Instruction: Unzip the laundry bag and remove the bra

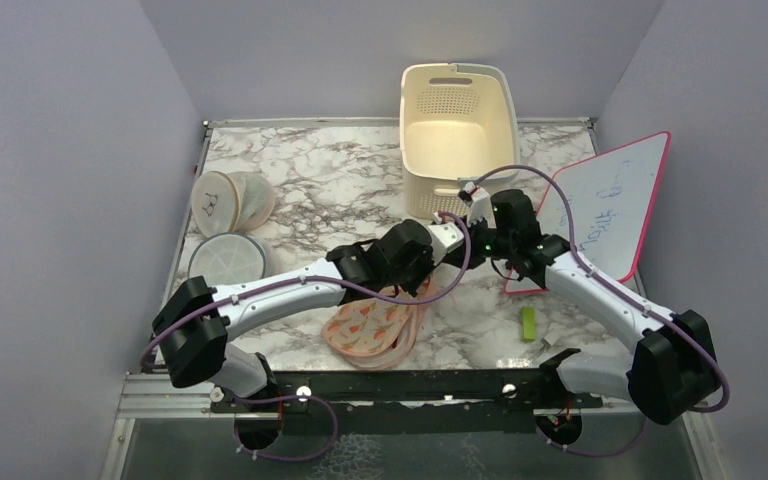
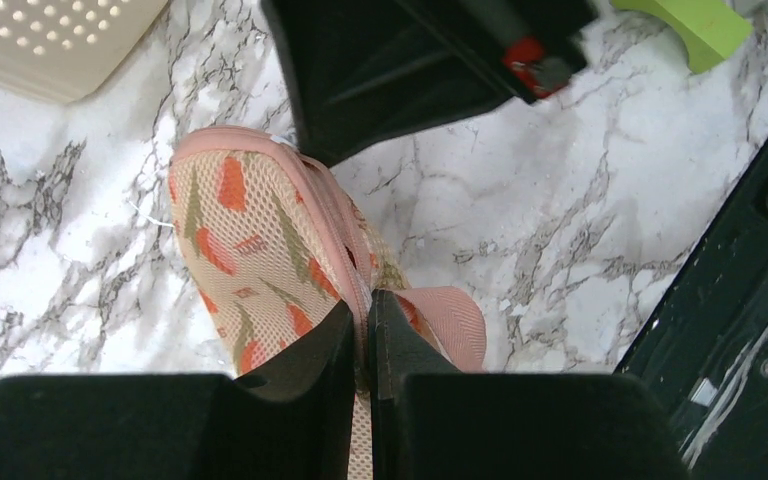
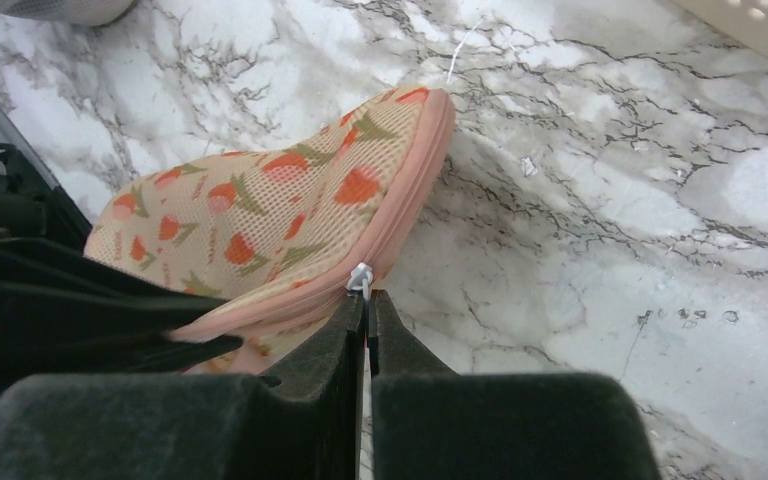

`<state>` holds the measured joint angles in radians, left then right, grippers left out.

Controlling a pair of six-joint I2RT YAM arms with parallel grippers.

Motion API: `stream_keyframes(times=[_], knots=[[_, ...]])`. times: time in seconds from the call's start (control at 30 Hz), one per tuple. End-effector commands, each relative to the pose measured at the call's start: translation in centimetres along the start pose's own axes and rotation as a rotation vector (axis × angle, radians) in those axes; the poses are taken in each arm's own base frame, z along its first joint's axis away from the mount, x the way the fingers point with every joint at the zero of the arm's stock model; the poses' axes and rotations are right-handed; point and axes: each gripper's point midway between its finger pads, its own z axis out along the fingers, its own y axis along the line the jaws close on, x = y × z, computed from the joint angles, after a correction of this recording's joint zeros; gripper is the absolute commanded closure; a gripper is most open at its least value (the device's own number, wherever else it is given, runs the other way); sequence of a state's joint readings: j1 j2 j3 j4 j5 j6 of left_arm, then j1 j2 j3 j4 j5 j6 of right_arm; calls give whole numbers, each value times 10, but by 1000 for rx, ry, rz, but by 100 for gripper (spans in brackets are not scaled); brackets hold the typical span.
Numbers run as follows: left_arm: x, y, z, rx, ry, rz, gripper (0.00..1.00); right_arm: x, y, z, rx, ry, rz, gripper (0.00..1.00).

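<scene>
2 arms angled inward, left gripper [image 2: 362,322] closed, right gripper [image 3: 365,305] closed, wrists seemingly nearly touching

We see white shells between chunky black joints on the left arm [image 1: 280,293] and right arm [image 1: 600,290], a purple cable [image 1: 516,167] along each, and matte black fingers [image 3: 315,360].

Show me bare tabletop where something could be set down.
Free: marble between the round mesh cases and the basket; a smaller patch between the laundry bag and the green block. Crowded: mid-table, where both arms meet over the bag.
</scene>
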<state>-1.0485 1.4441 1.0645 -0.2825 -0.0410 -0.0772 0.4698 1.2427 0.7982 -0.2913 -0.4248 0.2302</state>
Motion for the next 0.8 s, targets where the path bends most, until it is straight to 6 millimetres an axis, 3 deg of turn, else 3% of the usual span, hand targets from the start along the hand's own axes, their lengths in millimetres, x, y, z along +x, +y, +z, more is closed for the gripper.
stream_keyframes(times=[0.0, 0.2, 0.33, 0.57, 0.77], knots=[[-4, -10, -17, 81, -26, 107, 100, -18, -22, 10, 94, -26, -42, 99], [-2, -17, -16, 123, -20, 118, 100, -42, -35, 26, 100, -85, -26, 99], [7, -19, -9, 128, 12, 98, 100, -57, -44, 22, 121, -131, 1, 99], [34, -16, 19, 110, 110, 87, 100, -55, -39, 0, 106, -251, 7, 99], [53, -6, 29, 50, 163, 74, 100, -30, -25, -9, 43, -252, 12, 99]])
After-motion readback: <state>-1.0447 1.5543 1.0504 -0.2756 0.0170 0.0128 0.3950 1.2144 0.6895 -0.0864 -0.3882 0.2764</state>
